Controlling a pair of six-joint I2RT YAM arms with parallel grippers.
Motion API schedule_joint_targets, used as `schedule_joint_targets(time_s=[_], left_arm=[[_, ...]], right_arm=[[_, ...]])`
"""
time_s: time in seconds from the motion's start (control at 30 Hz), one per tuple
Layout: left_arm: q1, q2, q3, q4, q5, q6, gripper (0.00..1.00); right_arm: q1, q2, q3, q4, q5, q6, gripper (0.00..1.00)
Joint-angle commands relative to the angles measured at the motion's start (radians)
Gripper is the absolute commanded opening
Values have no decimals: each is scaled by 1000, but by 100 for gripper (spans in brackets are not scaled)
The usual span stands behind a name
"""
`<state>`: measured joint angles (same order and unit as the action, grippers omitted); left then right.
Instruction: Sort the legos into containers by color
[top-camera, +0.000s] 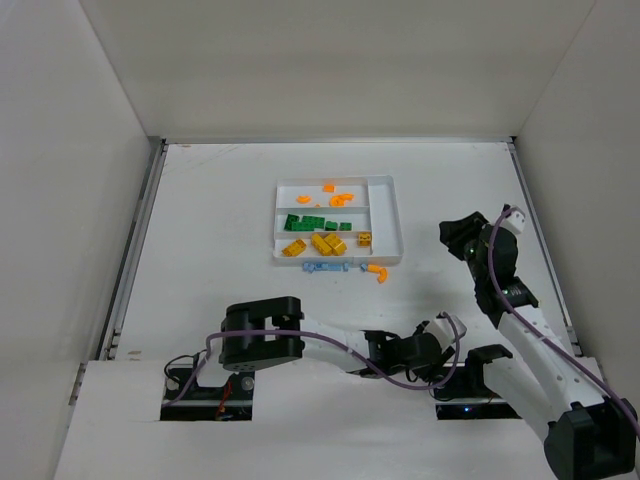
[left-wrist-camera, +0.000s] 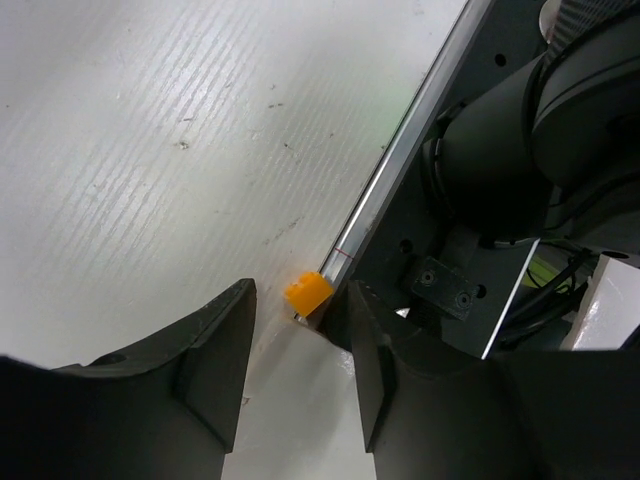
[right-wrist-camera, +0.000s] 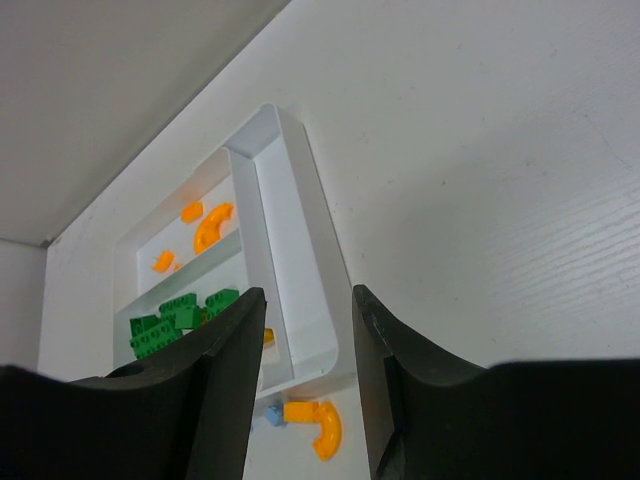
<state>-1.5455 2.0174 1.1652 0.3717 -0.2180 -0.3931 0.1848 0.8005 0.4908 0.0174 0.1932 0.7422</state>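
Note:
The white tray (top-camera: 388, 215) holds orange legos (top-camera: 338, 198) in its far section, green legos (top-camera: 305, 222) in the middle and yellow legos (top-camera: 325, 243) in the near one. Light blue legos (top-camera: 325, 268) and an orange curved piece (top-camera: 377, 271) lie just outside its near edge. My left gripper (top-camera: 438, 332) is low by the right arm's base. In the left wrist view it (left-wrist-camera: 298, 320) is open, with a small orange brick (left-wrist-camera: 308, 292) just beyond its fingertips against a metal rail. My right gripper (top-camera: 455, 238) is open and empty, right of the tray (right-wrist-camera: 300, 250).
The metal rail (left-wrist-camera: 400, 165) and the black right-arm base (left-wrist-camera: 520, 150) crowd the left gripper's right side. White walls enclose the table. In the right wrist view the orange curved piece (right-wrist-camera: 318, 422) and a light blue brick (right-wrist-camera: 268, 415) lie below the tray's corner.

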Motion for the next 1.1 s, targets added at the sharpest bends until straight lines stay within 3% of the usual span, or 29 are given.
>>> schedule_joint_targets(time_s=[0.0, 0.63, 1.07], left_arm=[[-5, -2, 39, -5, -14, 19, 38], [3, 15, 41, 4, -15, 23, 19], [61, -114, -81, 90, -66, 23, 14]], right_arm=[[9, -3, -3, 69, -11, 9, 46], [17, 14, -6, 87, -26, 11, 46], [14, 11, -9, 87, -26, 9, 45]])
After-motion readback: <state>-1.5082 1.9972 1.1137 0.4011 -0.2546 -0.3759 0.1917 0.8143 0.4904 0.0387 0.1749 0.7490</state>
